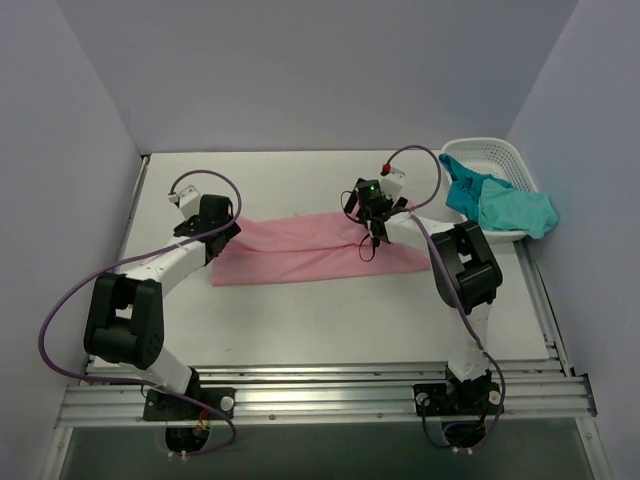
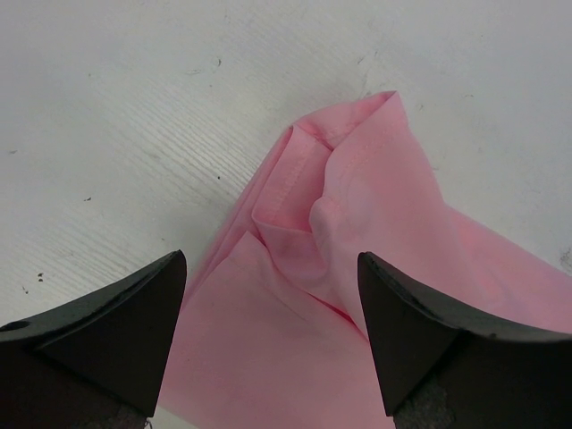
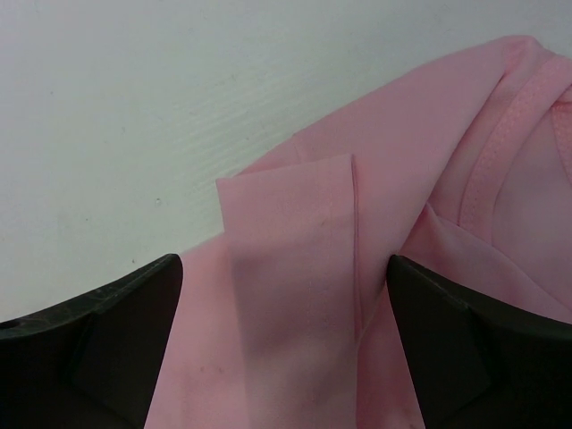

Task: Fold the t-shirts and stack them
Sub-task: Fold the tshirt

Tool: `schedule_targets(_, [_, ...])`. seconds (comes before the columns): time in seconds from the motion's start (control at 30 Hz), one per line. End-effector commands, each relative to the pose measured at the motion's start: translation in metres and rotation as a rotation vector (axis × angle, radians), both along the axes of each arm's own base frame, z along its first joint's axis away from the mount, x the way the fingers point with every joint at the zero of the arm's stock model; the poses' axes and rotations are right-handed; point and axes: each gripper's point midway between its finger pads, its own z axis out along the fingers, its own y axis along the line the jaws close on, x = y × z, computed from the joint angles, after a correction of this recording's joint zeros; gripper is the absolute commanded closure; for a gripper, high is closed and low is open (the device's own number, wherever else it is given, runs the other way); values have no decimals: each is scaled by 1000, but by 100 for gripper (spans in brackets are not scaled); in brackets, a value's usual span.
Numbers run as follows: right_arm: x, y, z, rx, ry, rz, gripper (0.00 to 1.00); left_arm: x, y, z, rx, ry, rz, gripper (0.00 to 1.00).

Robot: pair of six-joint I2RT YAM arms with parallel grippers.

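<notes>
A light pink t-shirt (image 1: 300,250) lies flat on the table as a long folded band. My left gripper (image 1: 222,232) hovers over its left end, jaws open. In the left wrist view the left gripper (image 2: 273,259) straddles the pink fabric (image 2: 375,206), whose bunched corner points away from it. My right gripper (image 1: 372,235) is over the band's right part, also open. In the right wrist view the right gripper (image 3: 284,259) has a folded sleeve flap of the pink t-shirt (image 3: 429,134) between its spread fingers. Teal and turquoise t-shirts (image 1: 505,205) spill over the basket's edge.
A white lattice basket (image 1: 490,150) stands at the back right corner, against the right wall. Grey walls enclose the table on three sides. A metal rail (image 1: 320,395) with both arm bases runs along the near edge.
</notes>
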Motion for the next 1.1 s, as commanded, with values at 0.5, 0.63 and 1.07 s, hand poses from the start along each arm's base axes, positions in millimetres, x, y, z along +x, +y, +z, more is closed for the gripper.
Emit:
schedule_targets(0.5, [5, 10, -6, 33, -5, 22, 43, 10, -3, 6, 7, -43, -6, 15])
schedule_targets(0.63, [5, 11, -1, 32, -11, 26, 49, 10, -4, 6, 8, -43, -8, 15])
schedule_targets(1.07, [0, 13, 15, 25, -23, 32, 86, 8, -6, 3, 14, -35, -9, 15])
